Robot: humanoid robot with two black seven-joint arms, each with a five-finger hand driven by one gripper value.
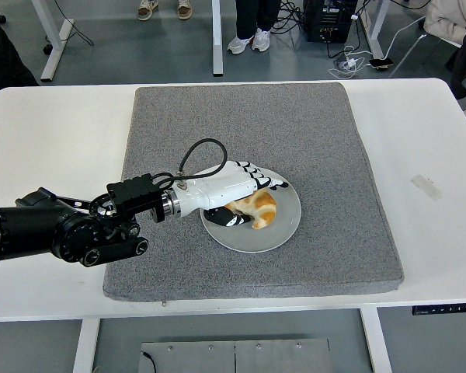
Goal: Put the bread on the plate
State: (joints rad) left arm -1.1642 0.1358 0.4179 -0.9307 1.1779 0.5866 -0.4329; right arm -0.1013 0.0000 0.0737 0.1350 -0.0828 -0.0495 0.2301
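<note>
One bread (259, 209) lies on the plate (283, 225), near the centre; I see my left hand (237, 190) over its nine o'clock side, fingers (266, 180) spread, released.

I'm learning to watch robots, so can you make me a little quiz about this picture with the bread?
1. True or false: the bread lies on the plate.
2. Which hand is over the plate: A left hand, B right hand?
3. Fill in: the plate sits on a grey ____.

Key: 1 true. 2 A; its fingers look spread above the bread. 3 mat.
</note>
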